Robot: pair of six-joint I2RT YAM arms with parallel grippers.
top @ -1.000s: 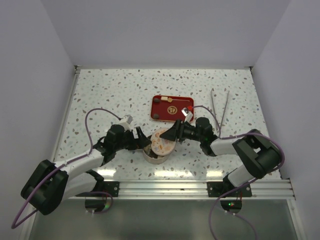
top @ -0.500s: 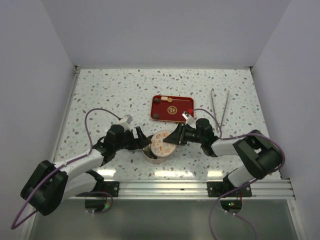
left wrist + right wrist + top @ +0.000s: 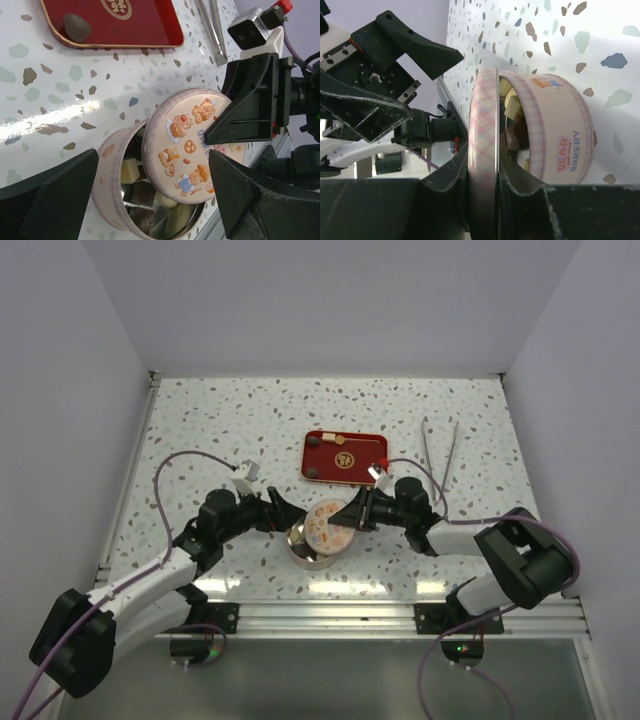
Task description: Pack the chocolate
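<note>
The right gripper (image 3: 482,175) is seen clamped on the rim of the bear-printed lid (image 3: 190,145), which is held tilted over the open mouth of the Bear Bakery tin (image 3: 560,135). The left gripper (image 3: 282,512) is noted just beside the tin on the opposite side, jaws apart and nothing between them.

Chocolate pieces (image 3: 131,170), cream and dark, are recorded inside the tin, piled loosely. Two dark pieces are left on the red tray (image 3: 145,25) beyond the tin, along with a cream piece and a tan one.

Handling, as judged: the pieces are expected to be light, rigid and brittle, with smooth faces that may slip or smear. A light pinch across opposite sides, low on the piece, is advised. The rounded dark pieces are likely to roll if nudged.
</note>
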